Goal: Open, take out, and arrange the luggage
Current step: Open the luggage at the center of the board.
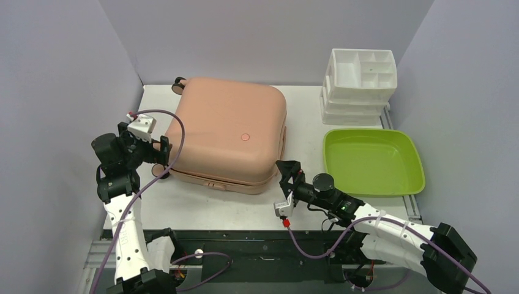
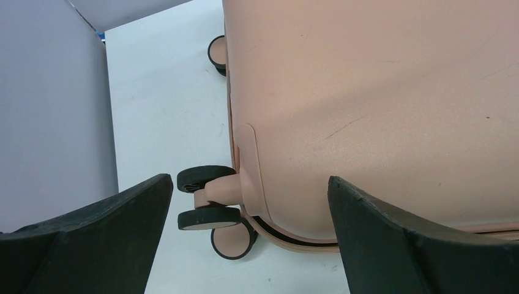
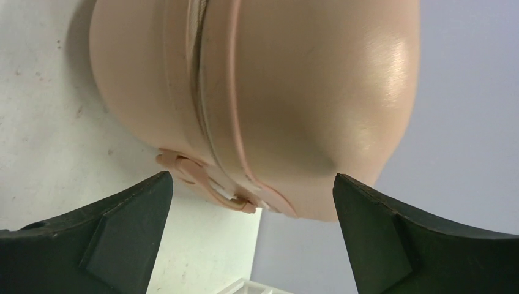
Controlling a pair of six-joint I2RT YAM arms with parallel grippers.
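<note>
Lying flat and shut on the worktop (image 1: 202, 211), left of centre in top view, is the luggage (image 1: 229, 131); L claw (image 1: 162, 156) open at its near-left corner; R claw (image 1: 289, 182) open just off its near-right corner; green tray (image 1: 373, 162) to the right, white organizer (image 1: 361, 76) far right. L wrist view: fingers spread wide, gripping nothing; caster wheels (image 2: 205, 199) between them. R wrist view: fingers apart; rounded corner w/ zip seam and pull tabs (image 3: 208, 184) between them.

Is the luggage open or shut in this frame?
Shut. The luggage lies flat with both shells pressed together along the zipper seam; no black lining shows in any view.
</note>
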